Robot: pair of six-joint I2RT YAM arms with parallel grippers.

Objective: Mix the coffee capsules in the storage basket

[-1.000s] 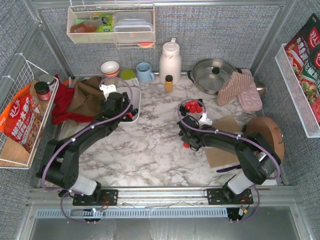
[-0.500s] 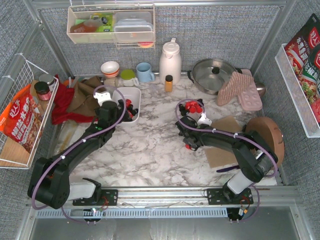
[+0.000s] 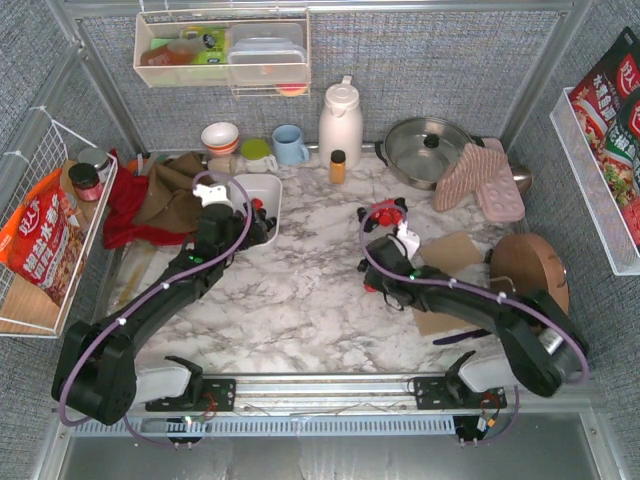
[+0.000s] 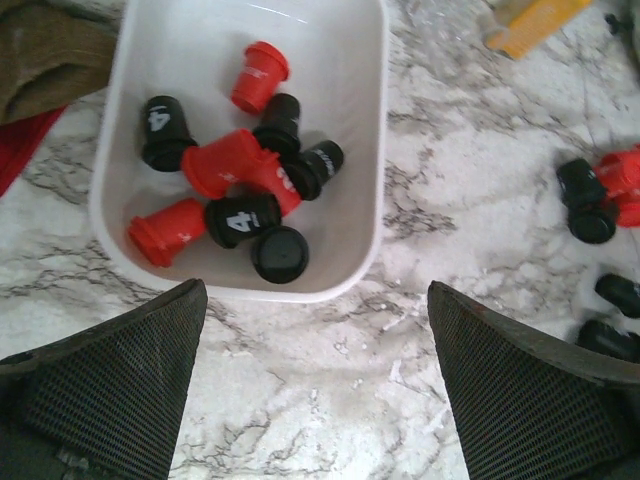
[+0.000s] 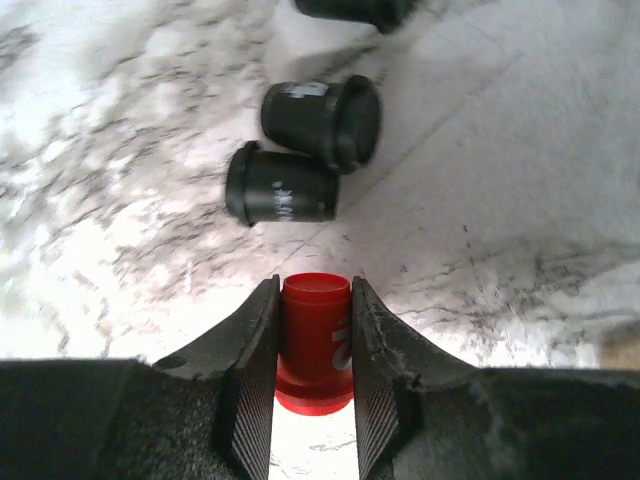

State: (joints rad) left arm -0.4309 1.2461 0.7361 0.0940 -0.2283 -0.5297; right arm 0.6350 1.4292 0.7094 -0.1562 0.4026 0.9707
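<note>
Right wrist view: the right gripper [image 5: 314,288] is clamped on a red capsule [image 5: 314,350], one finger against each side, its narrow end toward 12 o'clock. Two black capsules [image 5: 322,118] lie on the table [image 5: 520,200] just beyond, at 12 o'clock, apart from the fingers.

To do the step well, I judge the lift should go straight up, so the black pair is not knocked. The carry then runs toward 10 o'clock in the top view, to the basket [image 3: 268,192]. The release should be low, over the capsules [image 4: 240,185] already inside, so the red one drops among the black ones rather than bouncing off the rim. The left gripper [image 4: 320,385] hovers at the basket's 6 o'clock with jaws wide apart, holding nothing, and should leave the approach free.

Whether the red capsule is off the table cannot be told. From above, the right arm hides its grip. The basket's far end is cut off in the left wrist view, as are some loose capsules [image 4: 600,190] at 3 o'clock.
</note>
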